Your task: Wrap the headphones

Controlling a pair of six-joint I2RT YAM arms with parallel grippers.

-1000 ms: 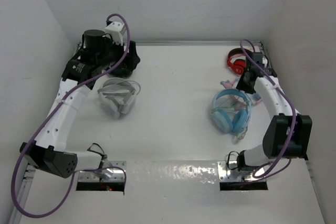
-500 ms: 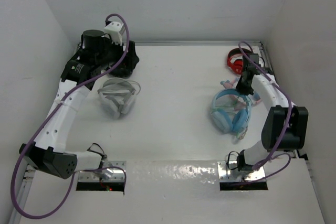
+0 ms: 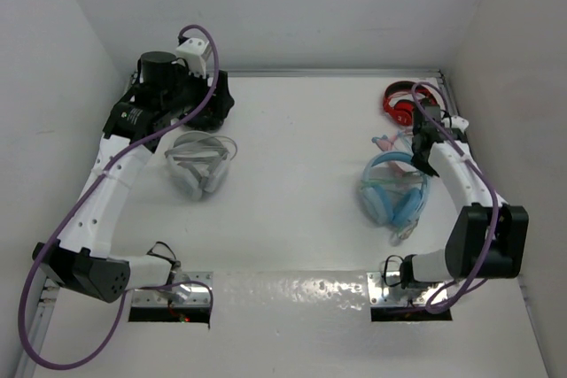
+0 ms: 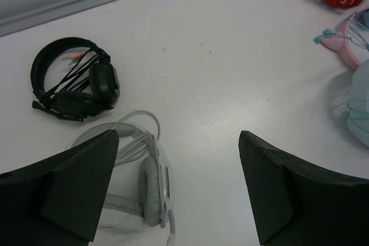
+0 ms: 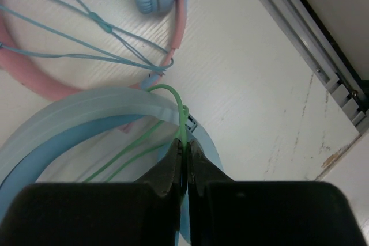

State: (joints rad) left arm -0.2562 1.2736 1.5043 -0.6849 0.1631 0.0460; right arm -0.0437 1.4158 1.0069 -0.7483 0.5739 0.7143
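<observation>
Whereas right jaws gaped earlier, now pinch cable (image 5: 182, 113) of headphones (image 3: 377, 204); left jaws wide, unchanged.

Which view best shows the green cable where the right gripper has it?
Right wrist: the right gripper, fingertips shut, pinches the green cable over the headphones headband. Top external shows the headphones whole, but the cable is only a faint thread by the cups. Left wrist catches just an edge of them.

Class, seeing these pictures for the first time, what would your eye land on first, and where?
The right gripper pinches the pale-green cable over the light-blue headphones, on the table's right side. Bright red headphones lie in the far right corner; the left gripper hangs open near grey-white headphones at left.
</observation>
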